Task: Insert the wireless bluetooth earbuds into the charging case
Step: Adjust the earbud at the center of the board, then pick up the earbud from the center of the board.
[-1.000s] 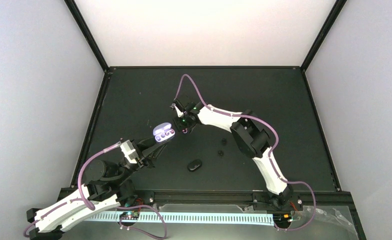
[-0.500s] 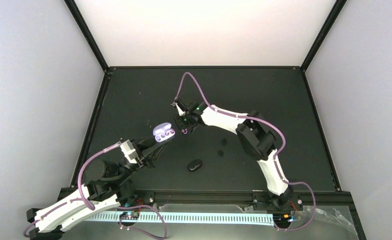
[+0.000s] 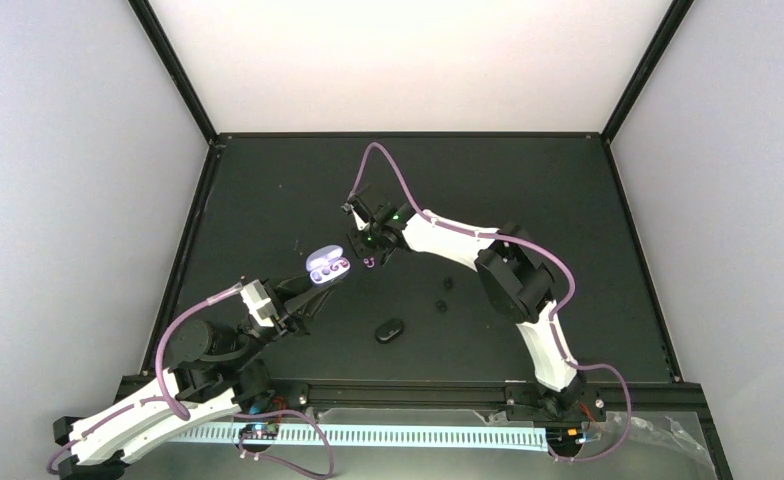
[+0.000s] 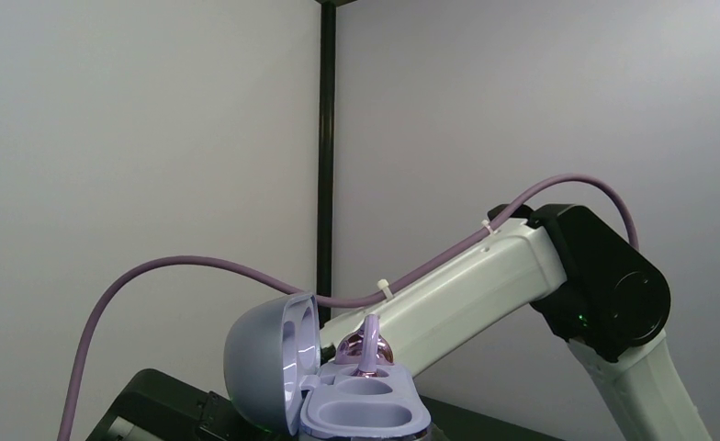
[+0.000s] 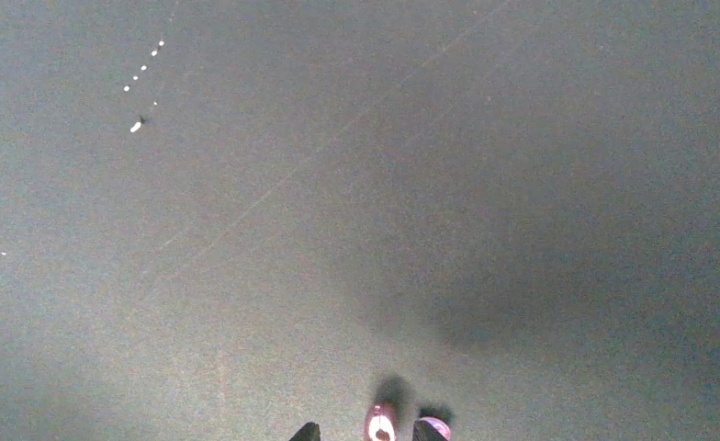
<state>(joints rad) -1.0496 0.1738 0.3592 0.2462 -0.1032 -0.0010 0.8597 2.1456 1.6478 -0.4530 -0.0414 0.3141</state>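
1. The dark table [image 3: 268, 200] carries all items. Both arms reach in over it from the near edge.
2. The right arm [image 3: 513, 285] extends toward the table's middle. The right gripper [image 3: 368, 245] points down at the mat, and only its two dark fingertips [image 5: 306, 430] show in the wrist view, at the bottom edge.
3. The left arm [image 3: 148, 415] angles inward. The left gripper [image 3: 306, 288] is clamped on the charging case [image 3: 327, 267] and holds it raised off the table.
4. The charging case is lilac and oval, with its lid swung open to the left. It sits just beside the right gripper.
5. A closed black case [image 3: 390, 329] lies on the table nearer the arm bases, apart from both grippers.
6. One purple earbud [image 4: 367, 347] sits in the far well of the charging case, stem up. The near well shows bare.
7. A second purple earbud [image 5: 380, 425] lies at the right gripper's tips. It cannot be told whether the jaws pinch it or merely straddle it.
8. Two small black earbuds [image 3: 447, 284] and [image 3: 440, 305] lie on the table near the black case.
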